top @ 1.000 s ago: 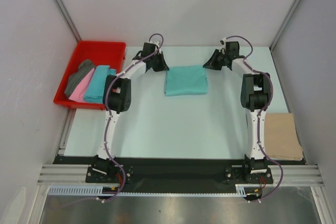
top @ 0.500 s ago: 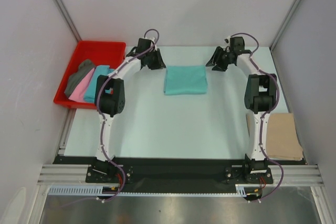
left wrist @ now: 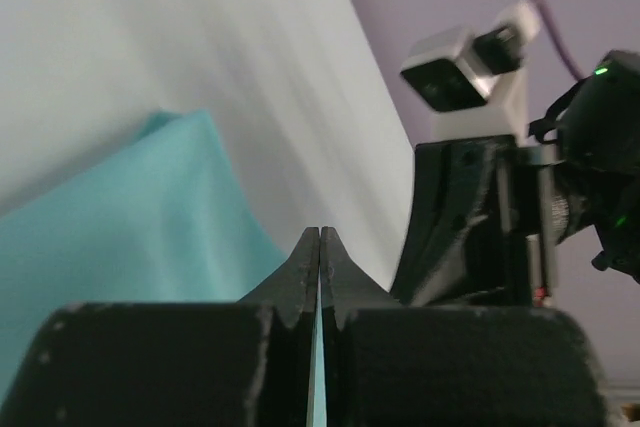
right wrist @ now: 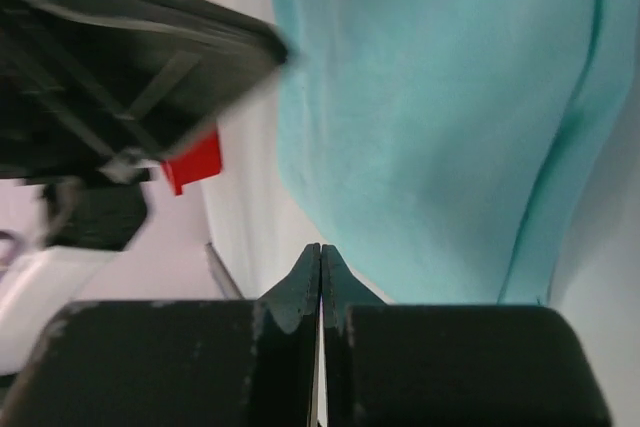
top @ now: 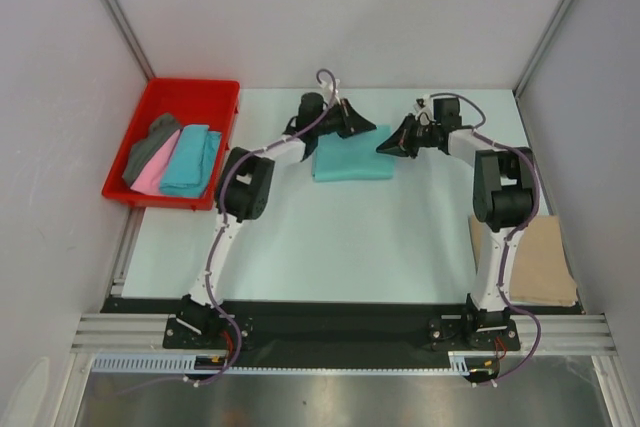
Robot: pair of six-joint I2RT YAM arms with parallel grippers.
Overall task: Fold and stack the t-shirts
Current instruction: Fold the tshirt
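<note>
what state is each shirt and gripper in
mint green t-shirt, folded flat on the table
tan t-shirt, folded flat on the table
turquoise t-shirt, folded, in the red tray
pink t-shirt, in the tray, partly covered
dark grey t-shirt, rumpled, overlapping the pink
left gripper, shut
right gripper, shut

Both arms are stretched forward and bent inward at the elbows. The left gripper [top: 368,128] and the right gripper [top: 384,147] are pointed at each other, tips near but apart. The left fingers [left wrist: 300,282] are pressed flat together, with no gap at the tips, and the right fingers [right wrist: 345,287] likewise. The right wrist [left wrist: 470,147] is seen just ahead and right of the left fingertips.
</note>
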